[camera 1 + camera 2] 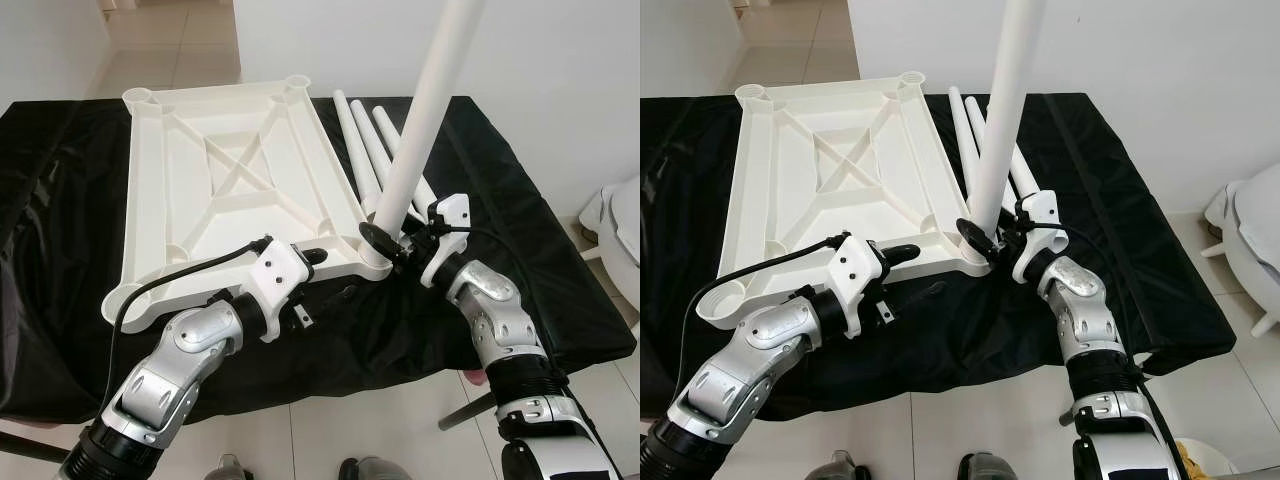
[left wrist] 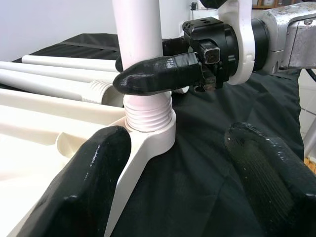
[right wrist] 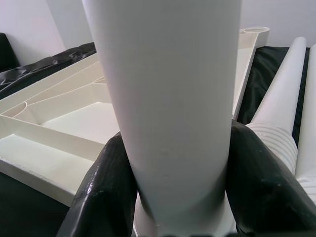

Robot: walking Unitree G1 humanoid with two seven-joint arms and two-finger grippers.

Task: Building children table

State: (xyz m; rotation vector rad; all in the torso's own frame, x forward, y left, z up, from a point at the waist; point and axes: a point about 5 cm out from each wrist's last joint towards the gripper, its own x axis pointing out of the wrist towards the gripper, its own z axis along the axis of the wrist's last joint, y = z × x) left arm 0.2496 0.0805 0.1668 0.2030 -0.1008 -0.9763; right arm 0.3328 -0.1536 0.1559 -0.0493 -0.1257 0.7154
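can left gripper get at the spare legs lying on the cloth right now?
Probably not directly: the spare legs lie beyond the upright leg and the right gripper clamped on it. The left gripper, open, sits at the tabletop's near edge.

Tabletop [image 1: 235,170]: smooth white plastic, ribbed.
Leg [image 1: 425,110]: smooth, faintly glossy; apparently plastic.
Cloth [image 1: 520,250]: black, slightly sheened.

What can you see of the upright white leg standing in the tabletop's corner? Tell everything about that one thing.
The upright white plastic leg is a smooth round tube with a ribbed threaded end. It stands slightly tilted in the near right corner socket of the upside-down white ribbed plastic tabletop, threads still showing. The right gripper is clamped around it just above the threads. Its top runs out of frame.
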